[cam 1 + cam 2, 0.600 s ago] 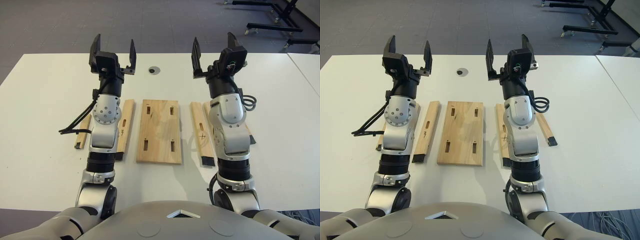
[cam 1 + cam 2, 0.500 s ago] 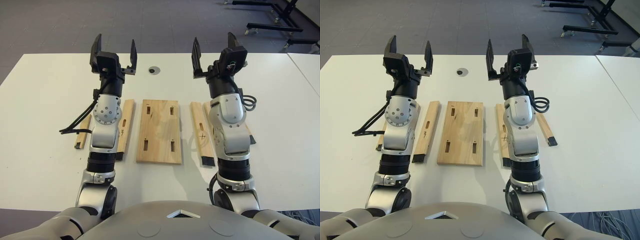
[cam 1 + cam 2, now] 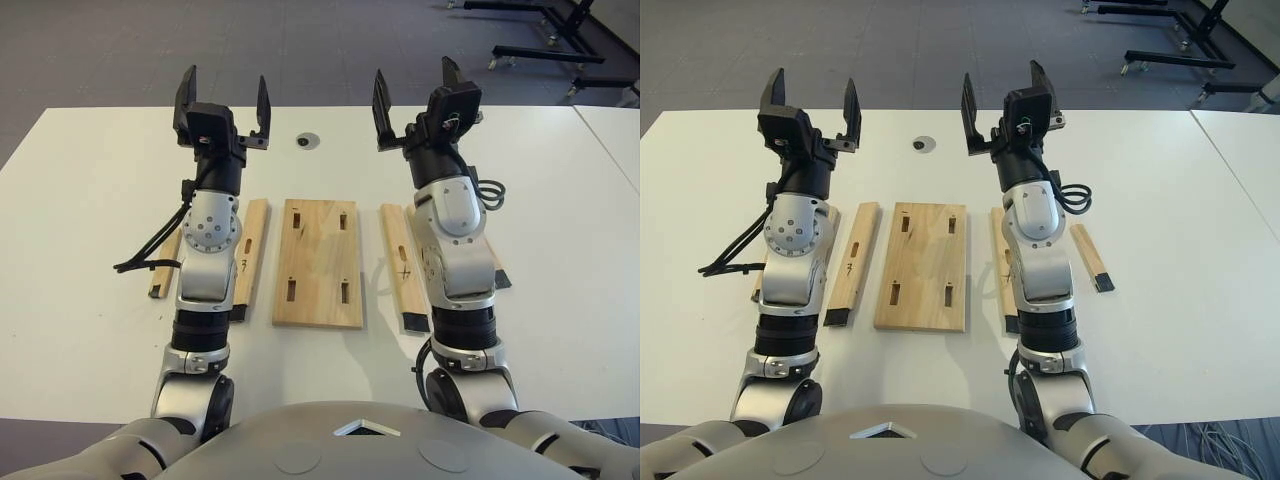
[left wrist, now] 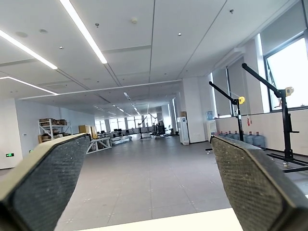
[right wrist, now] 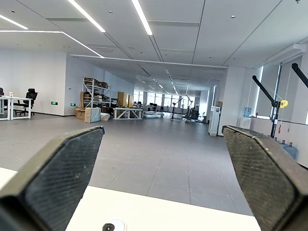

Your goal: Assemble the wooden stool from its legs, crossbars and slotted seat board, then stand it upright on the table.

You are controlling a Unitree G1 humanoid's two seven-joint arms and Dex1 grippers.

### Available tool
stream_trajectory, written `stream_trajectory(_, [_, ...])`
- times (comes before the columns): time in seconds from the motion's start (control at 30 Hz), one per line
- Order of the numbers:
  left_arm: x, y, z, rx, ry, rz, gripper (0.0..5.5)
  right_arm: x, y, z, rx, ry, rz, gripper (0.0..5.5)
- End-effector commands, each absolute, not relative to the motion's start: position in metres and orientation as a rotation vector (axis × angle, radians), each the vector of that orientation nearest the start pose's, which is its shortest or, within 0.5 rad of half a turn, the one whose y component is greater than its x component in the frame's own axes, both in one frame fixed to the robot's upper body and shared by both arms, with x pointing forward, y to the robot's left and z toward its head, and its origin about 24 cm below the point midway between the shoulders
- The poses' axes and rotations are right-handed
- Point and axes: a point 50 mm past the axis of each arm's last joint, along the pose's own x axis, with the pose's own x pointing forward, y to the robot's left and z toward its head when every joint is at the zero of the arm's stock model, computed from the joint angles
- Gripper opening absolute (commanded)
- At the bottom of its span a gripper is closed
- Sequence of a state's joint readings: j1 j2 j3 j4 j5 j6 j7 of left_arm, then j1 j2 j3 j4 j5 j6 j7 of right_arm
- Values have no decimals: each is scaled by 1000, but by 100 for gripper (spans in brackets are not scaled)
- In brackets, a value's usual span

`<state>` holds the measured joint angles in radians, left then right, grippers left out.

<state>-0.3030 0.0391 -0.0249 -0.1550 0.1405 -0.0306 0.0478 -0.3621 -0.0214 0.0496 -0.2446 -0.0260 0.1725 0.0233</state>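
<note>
The slotted seat board lies flat at the table's middle. To its left lie a leg plank and a thin crossbar, partly under my left arm. On its right lie another leg plank and a dark-tipped crossbar, with my right arm over them. My left gripper is raised above the far half of the table, pointing up, open and empty. My right gripper is held up the same way, open and empty. In the wrist views the left fingers and the right fingers stand wide apart against the room.
A round grommet hole sits in the white table beyond the seat board. A second table adjoins at the right. Black stand frames rest on the floor behind.
My right gripper has swung a little to the left. The left gripper has risen slightly. The wooden parts have not moved.
</note>
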Motion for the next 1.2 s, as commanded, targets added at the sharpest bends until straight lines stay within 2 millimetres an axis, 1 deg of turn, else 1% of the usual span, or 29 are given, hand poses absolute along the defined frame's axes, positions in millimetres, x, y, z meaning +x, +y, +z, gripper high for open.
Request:
stream_trajectory(0.03, [289, 130, 159, 176, -485, -21, 459, 295, -106, 178, -33, -424, 173, 452])
stream_trajectory(0.27, [288, 130, 157, 187, -481, -29, 459, 295, -105, 177, -25, -421, 170, 452])
stream_trajectory(0.4, [290, 131, 155, 225, -471, -20, 459, 295, -107, 176, -31, -415, 162, 452])
stream_trajectory(0.5, [289, 129, 157, 229, -495, -35, 459, 294, -108, 176, -37, -418, 158, 452])
stream_trajectory(0.7, [289, 126, 155, 186, -480, -70, 459, 295, -112, 172, -22, -376, 151, 452])
stream_trajectory(0.8, [286, 126, 153, 85, -477, -89, 459, 295, -112, 171, -21, -361, 167, 452])
stream_trajectory(0.87, [285, 125, 152, 71, -473, -99, 459, 293, -118, 170, -22, -346, 174, 452])
stream_trajectory(0.9, [284, 125, 151, 77, -473, -99, 459, 291, -131, 169, -22, -326, 155, 452])
stream_trajectory(0.93, [283, 126, 150, 77, -466, -95, 459, 288, -149, 166, -31, -299, 124, 452])
stream_trajectory(0.97, [281, 127, 149, 78, -461, -87, 459, 285, -160, 164, -38, -280, 107, 452])
stream_trajectory(1.07, [274, 135, 141, 91, -422, -39, 459, 272, -208, 154, -105, -175, 76, 452])
stream_trajectory(1.13, [269, 135, 140, 91, -416, -31, 459, 260, -236, 144, -152, -67, 55, 452])
stream_trajectory(1.17, [266, 135, 141, 89, -422, -27, 459, 253, -247, 135, -164, 11, 49, 452])
stream_trajectory(1.2, [263, 135, 142, 90, -427, -22, 459, 247, -255, 128, -173, 79, 51, 452])
